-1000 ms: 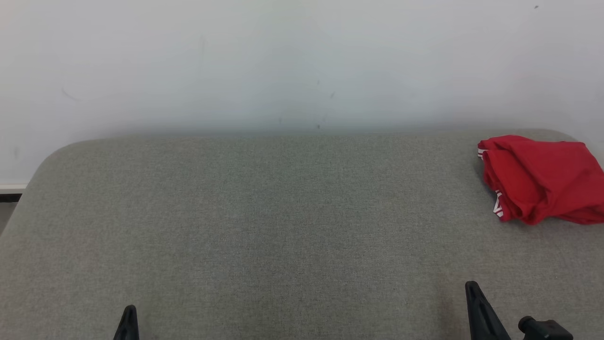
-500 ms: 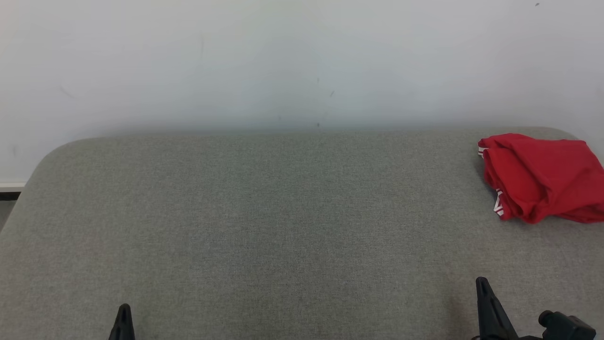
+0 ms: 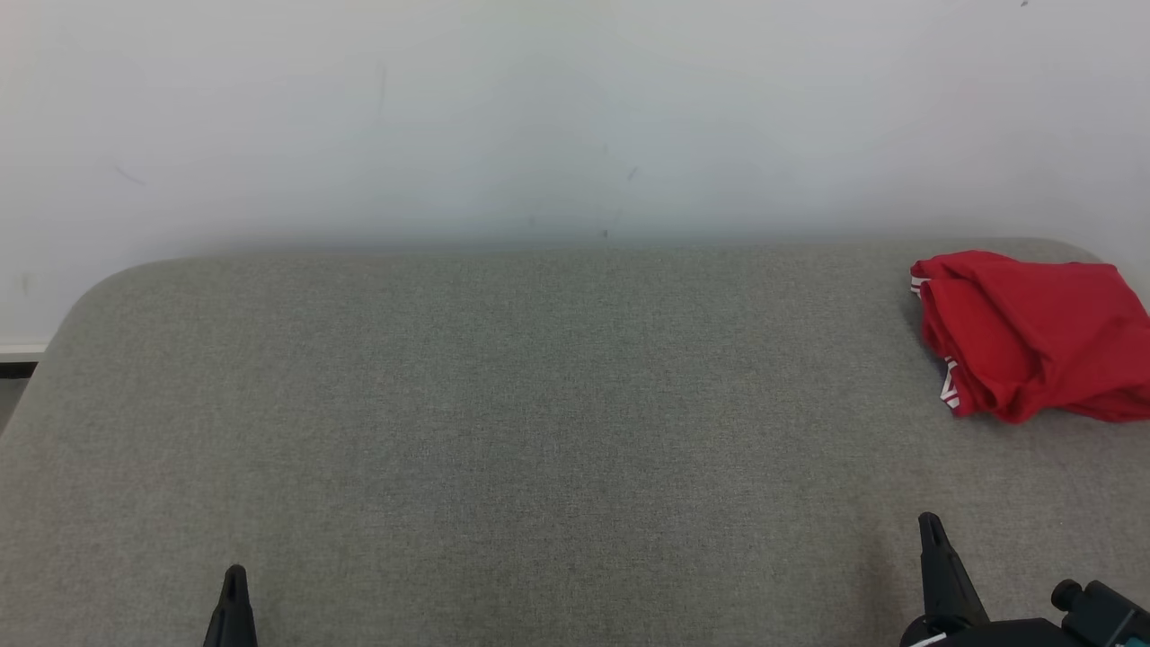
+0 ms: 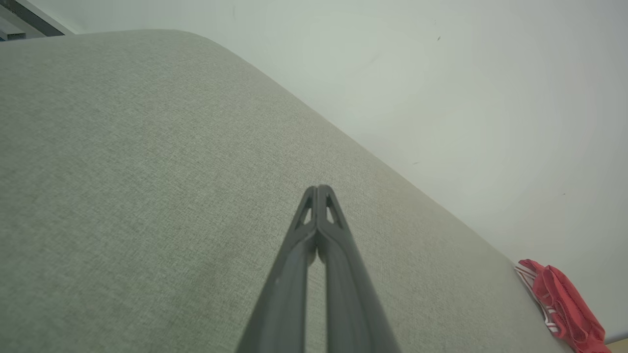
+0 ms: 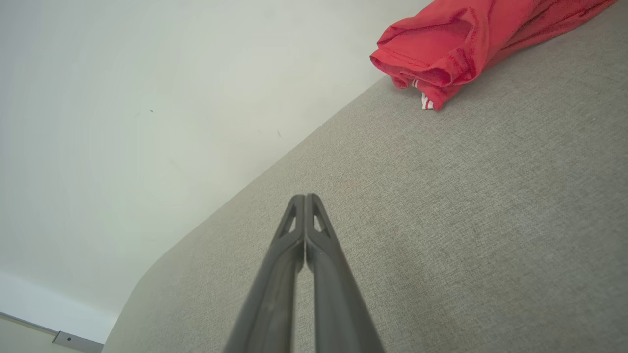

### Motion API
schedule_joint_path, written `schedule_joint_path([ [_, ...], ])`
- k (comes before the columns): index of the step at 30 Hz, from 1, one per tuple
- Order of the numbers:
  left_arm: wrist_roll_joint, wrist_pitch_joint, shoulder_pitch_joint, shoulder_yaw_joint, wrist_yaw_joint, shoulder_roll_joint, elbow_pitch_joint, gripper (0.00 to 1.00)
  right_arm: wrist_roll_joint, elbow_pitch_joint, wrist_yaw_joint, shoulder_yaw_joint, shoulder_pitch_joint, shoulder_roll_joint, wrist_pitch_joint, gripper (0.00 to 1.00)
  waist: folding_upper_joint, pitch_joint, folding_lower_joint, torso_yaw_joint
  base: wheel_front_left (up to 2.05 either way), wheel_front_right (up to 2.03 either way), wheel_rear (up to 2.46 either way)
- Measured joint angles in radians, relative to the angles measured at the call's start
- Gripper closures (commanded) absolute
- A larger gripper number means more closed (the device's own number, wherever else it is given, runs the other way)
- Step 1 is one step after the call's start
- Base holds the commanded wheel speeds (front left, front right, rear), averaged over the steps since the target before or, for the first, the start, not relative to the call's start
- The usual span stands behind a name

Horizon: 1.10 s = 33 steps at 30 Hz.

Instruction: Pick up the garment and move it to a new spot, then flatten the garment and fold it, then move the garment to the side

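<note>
Right jaws edged rightward; garment [image 3: 1033,332] lies lengthwise left-right.

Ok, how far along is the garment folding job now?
Not started yet: the red garment lies in a compact, loosely folded bundle at the far right of the grey padded surface. In hand: nothing; the left gripper and right gripper are shut and empty near the front edge. Left: the whole job; the bundle still looks rumpled.

I see a red garment [image 3: 1033,332] with white-striped trim, folded into a rumpled bundle. It lies at the far right corner of the grey fabric surface [image 3: 539,404].
</note>
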Motion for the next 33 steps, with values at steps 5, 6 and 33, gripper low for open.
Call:
schedule_joint_path([
  [5,-0.068,0.018,-0.010,0.001,0.000,-0.001,0.003,1.00,0.069,0.001,0.000,-0.007,-0.007,0.000,0.015,1.00,0.0000,0.002,0.0000,0.000,0.00,0.00,0.00],
  [6,-0.085,0.021,-0.014,0.001,0.000,-0.001,0.003,1.00,0.082,0.001,0.000,-0.008,-0.010,0.000,0.019,1.00,0.0000,0.002,0.0000,0.000,0.00,0.00,0.00],
  [33,-0.394,0.100,-0.058,0.007,0.000,-0.007,0.009,1.00,0.381,0.005,0.000,-0.040,-0.055,0.002,0.092,1.00,0.0000,0.013,0.0000,-0.002,0.00,0.00,0.00],
])
